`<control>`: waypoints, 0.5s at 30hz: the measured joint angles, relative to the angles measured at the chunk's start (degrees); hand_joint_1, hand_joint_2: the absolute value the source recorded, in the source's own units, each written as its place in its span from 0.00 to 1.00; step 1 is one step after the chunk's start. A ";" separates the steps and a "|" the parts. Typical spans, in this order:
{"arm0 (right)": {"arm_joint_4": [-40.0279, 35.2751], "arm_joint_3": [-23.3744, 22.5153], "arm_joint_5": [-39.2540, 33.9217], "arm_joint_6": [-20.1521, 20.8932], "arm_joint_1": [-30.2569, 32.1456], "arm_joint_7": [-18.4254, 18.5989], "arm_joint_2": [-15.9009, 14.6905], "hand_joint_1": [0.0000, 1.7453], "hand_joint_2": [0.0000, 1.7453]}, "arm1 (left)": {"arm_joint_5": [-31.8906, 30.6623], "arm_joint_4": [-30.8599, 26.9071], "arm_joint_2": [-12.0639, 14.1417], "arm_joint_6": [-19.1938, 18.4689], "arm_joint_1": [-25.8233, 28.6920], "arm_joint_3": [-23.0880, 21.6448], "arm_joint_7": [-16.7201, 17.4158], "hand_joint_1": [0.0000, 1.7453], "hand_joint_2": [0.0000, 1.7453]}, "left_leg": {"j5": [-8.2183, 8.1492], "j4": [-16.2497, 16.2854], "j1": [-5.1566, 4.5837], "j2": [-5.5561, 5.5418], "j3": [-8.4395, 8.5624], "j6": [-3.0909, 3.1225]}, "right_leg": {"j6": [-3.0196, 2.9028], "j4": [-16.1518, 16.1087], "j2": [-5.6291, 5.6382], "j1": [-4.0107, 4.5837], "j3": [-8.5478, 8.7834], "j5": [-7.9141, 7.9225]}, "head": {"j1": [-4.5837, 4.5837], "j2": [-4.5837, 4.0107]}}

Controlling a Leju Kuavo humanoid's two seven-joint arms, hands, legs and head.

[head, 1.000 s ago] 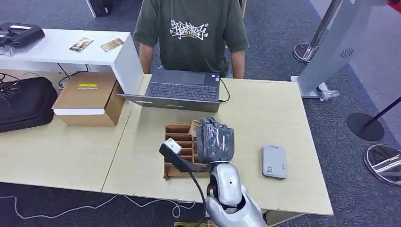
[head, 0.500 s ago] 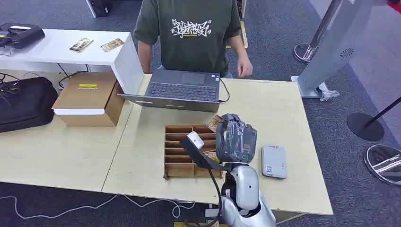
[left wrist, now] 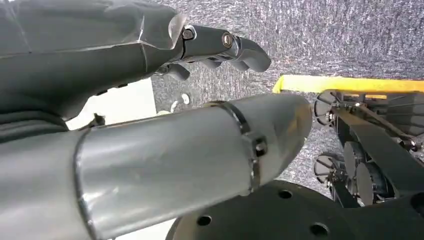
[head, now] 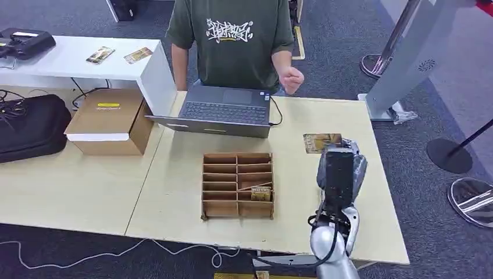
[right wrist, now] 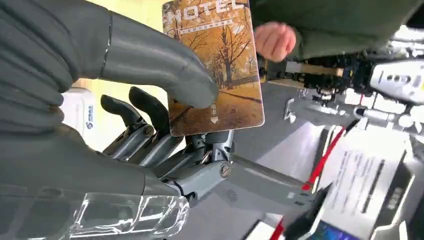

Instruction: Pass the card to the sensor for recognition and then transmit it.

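Above table [head: 174, 192], right hand [head: 343, 165] pinches card [head: 321, 142].

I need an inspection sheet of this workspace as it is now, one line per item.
Surface: light wooden table.
Job's things: brown hotel card pinched by right hand; the sensor under that hand is hidden.
Clutter: brown cardboard slotted tray with a card inside; open grey laptop; cardboard box.
Hands: left hand holds nothing, hanging over the carpet.
Cables: black laptop cable.
Surroundings: person in green shirt behind the table.
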 joint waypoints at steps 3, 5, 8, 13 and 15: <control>0.15 -2.25 -1.42 -0.72 -0.19 -1.58 0.28 1.00 1.00 | 0.00 0.00 -0.04 0.00 -0.04 0.02 0.00 0.00 0.00 | 0.00 0.00 0.01 0.00 0.01 0.00 | -0.01 0.01 0.01 0.00 0.00 0.01 | 0.00 0.00; 0.28 -3.07 -1.82 -0.72 -0.19 -1.91 0.31 1.00 1.00 | 0.00 0.00 -0.07 0.00 -0.04 0.02 0.00 0.00 0.00 | 0.00 0.00 0.01 0.00 0.01 0.00 | -0.01 0.01 0.00 0.00 0.00 0.01 | 0.00 0.00; 0.33 -3.87 -1.89 -1.31 -0.25 -2.47 0.35 1.00 1.00 | 0.00 0.00 -0.09 -0.02 -0.04 0.02 0.00 0.00 0.00 | 0.00 0.00 0.01 0.00 0.00 0.00 | -0.01 0.02 0.01 0.01 0.00 0.01 | 0.00 0.00; 0.94 -4.97 1.49 -4.80 -2.13 -4.00 0.52 1.00 1.00 | -0.63 -0.20 -0.20 -0.04 -0.05 0.02 -0.02 0.00 0.00 | 0.01 0.00 0.00 0.03 0.00 0.00 | -0.01 0.03 0.03 0.00 0.00 0.03 | 0.00 0.00; 1.55 -5.12 6.47 -6.01 -3.99 -3.79 0.85 1.00 1.00 | -1.14 -0.26 -0.22 0.04 -0.11 0.02 -0.18 0.00 0.00 | 0.04 0.00 0.00 0.05 0.01 0.02 | -0.03 0.02 0.05 0.00 0.00 0.05 | 0.00 0.00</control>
